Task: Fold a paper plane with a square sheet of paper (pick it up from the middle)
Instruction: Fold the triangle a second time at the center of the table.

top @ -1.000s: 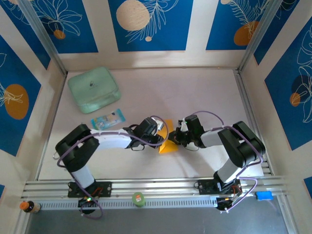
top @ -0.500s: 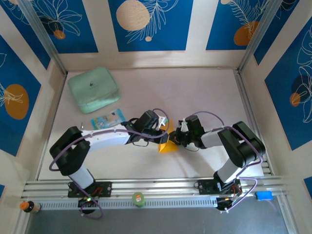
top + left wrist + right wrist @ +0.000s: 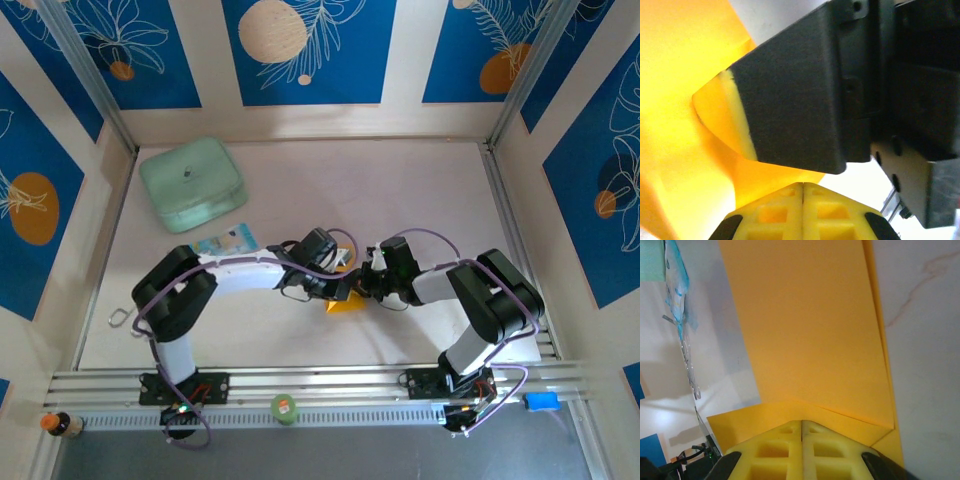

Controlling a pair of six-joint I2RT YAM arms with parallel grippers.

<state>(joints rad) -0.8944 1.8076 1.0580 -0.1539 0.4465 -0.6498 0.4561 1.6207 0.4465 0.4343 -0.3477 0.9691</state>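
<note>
The square sheet of paper [image 3: 345,303], orange-yellow and partly folded, lies at the table's middle between the two gripper heads. My left gripper [image 3: 344,287] reaches in from the left, its yellow tips [image 3: 802,186] closed together on the paper's [image 3: 670,100] edge. One of the right gripper's fingers [image 3: 800,100], black with a yellow pad, stands just ahead of it. My right gripper [image 3: 361,285] comes from the right. In the right wrist view its tips [image 3: 801,422] are shut on a folded flap of the sheet [image 3: 805,330]. The paper plane is not finished yet.
A mint-green rounded box [image 3: 192,185] sits at the back left. A small blue-and-white packet [image 3: 222,243] lies just behind the left forearm, also at the edge of the right wrist view [image 3: 677,290]. Panelled walls close in the table on three sides.
The left arm has swung its gripper rightwards onto the paper, and its jaws have gone from partly open to shut. The right gripper has stayed where it was, shut.
</note>
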